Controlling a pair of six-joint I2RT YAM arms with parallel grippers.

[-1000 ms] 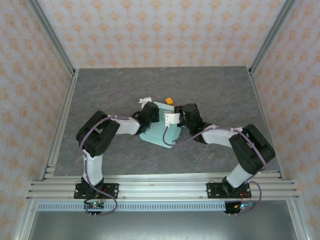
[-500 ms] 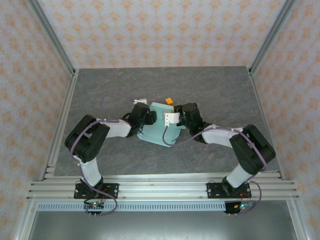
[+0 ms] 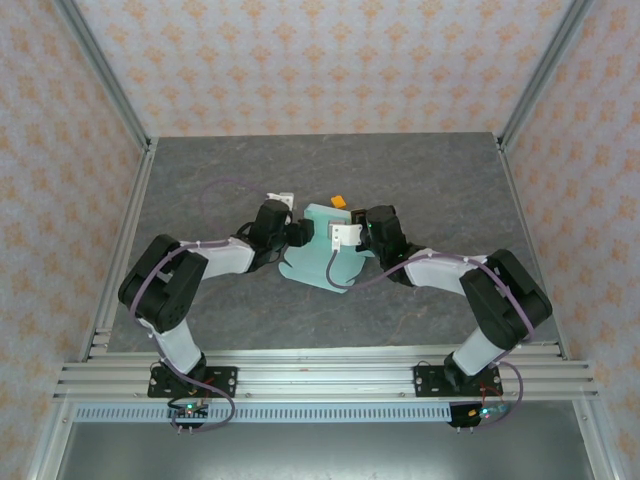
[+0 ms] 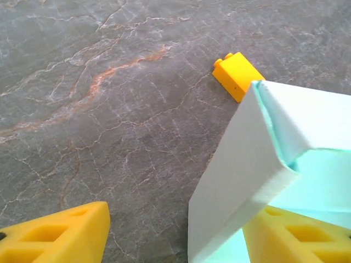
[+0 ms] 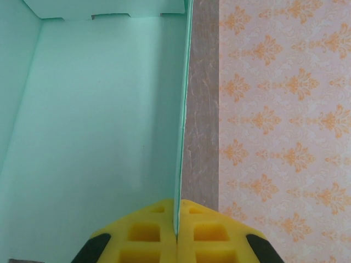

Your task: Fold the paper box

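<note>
In the overhead view the paper box (image 3: 322, 262) lies on the grey stone-patterned table (image 3: 440, 180), a little above the middle of the frame. It is partly folded, and both arms bend in towards it from either side. A small orange cube (image 3: 340, 202) sits on the table close to the box's upper edge.

The right gripper (image 5: 176, 222) is closed tight on the box. In the right wrist view its two yellow fingertips (image 5: 156, 213) meet at the bottom centre of the frame, with the thin edge of an upright card wall nipped between them. That wall runs straight up the frame. To its left the mint-green inside of the box opens out, with a folded end panel across the top left. To its right are a narrow strip of table and the patterned wallpaper (image 5: 285, 131).

The left gripper (image 4: 176, 233) is spread wide. In the left wrist view one yellow finger sits in the lower left corner and the other in the lower right, well apart. A raised corner of the box comes in from the right and stands between them, covering part of the lower-right finger; whether it touches that finger I cannot tell. The lower-left finger is clear of the card, with bare table between them. The orange cube is at the upper middle of this view, right by the top corner of the card
</note>
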